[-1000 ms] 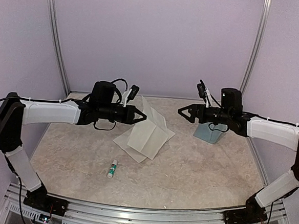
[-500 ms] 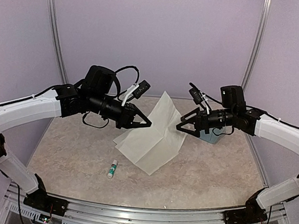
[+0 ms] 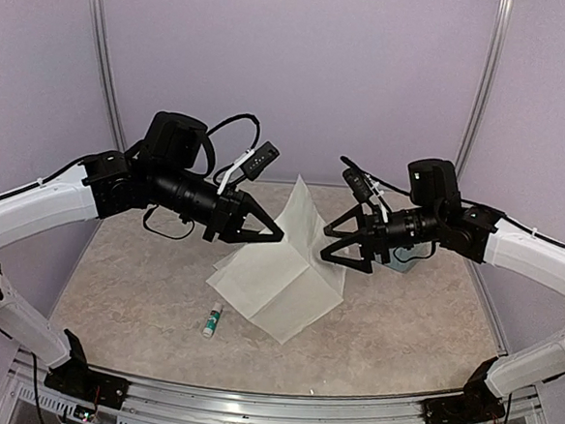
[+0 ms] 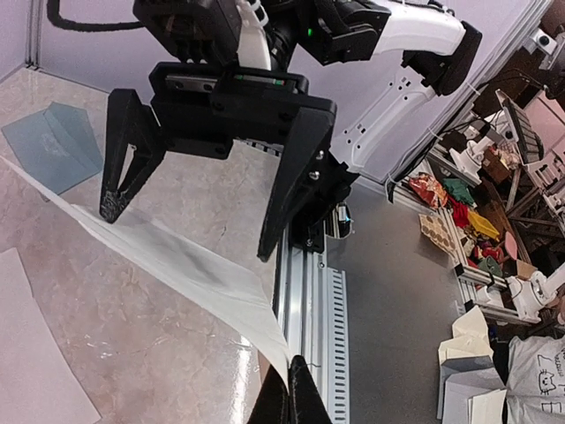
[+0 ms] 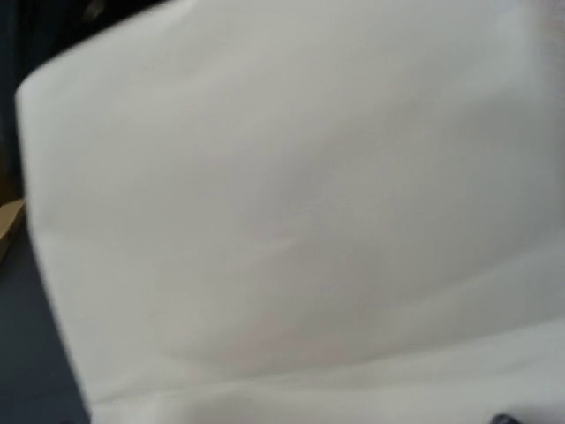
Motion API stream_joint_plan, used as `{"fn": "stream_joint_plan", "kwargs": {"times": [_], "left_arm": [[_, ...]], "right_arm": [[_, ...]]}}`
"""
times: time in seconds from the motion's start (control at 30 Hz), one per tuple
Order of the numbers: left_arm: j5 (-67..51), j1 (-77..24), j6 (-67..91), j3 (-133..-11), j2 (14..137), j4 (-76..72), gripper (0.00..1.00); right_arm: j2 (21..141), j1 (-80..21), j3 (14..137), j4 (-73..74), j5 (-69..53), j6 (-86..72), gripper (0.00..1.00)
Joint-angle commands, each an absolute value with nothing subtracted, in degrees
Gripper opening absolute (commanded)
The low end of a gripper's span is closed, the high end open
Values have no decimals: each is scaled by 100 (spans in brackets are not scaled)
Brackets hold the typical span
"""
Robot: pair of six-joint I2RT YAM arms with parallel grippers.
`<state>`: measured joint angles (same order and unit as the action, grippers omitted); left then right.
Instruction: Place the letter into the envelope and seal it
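Letter (image 3: 294, 261) found lifted off table (image 4: 159, 353), corner pinched by closed L gripper (image 4: 291, 371). R gripper (image 4: 186, 234) spread wide at opp. edge. Envelope (image 4: 55, 141) laid flat.

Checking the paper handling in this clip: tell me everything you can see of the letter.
The letter is a thin, pale off-white sheet, plain, with faint creases. Part of it stands up in a peak; the rest hangs above the table, bent along a fold. The left gripper is shut on one corner, holding that edge taut. The open right gripper is at the far edge, one fingertip by the paper; contact is unclear. The sheet fills the blurred right wrist view.
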<state>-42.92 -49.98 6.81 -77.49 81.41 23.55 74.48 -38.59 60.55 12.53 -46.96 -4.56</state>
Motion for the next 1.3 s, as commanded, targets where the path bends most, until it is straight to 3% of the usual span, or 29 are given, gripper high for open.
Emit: {"fn": "stream_joint_plan", "kwargs": {"times": [0.0, 0.23, 0.37, 0.83, 0.87, 0.97, 1.0, 1.13, 1.27], "left_arm": [[-3999, -5019, 1066, -7966, 7986, 2200, 0], [-4000, -5017, 1233, -8035, 8090, 2113, 0], [-4034, -5018, 1255, -8055, 8110, 2102, 0], [-3588, -5002, 1095, -8140, 8171, 2356, 5], [-3505, -4997, 1057, -8159, 8165, 2390, 11], [-3063, -4967, 859, -8193, 8090, 2475, 55], [-2875, -4954, 778, -8169, 8010, 2478, 62], [-2371, -4948, 423, -8051, 7746, 2463, 84], [-2231, -5043, 51, -8079, 7776, 2692, 95]], "right_arm": [[7467, -4332, 6336, 1366, -4457, -319, 98], [7706, -5002, 6331, 1037, -4166, -428, 97], [7872, -5194, 6431, 1061, -3871, -351, 87], [7962, -5238, 6424, 1081, -3887, -322, 0], [7934, -5240, 6406, 1073, -3878, -354, 0], [7848, -5230, 6320, 1048, -3890, -394, 0], [7810, -5230, 6289, 1040, -3921, -403, 0], [7753, -5212, 6294, 1141, -4208, -425, 0], [7774, -5206, 6364, 1257, -4752, -461, 0]]}}
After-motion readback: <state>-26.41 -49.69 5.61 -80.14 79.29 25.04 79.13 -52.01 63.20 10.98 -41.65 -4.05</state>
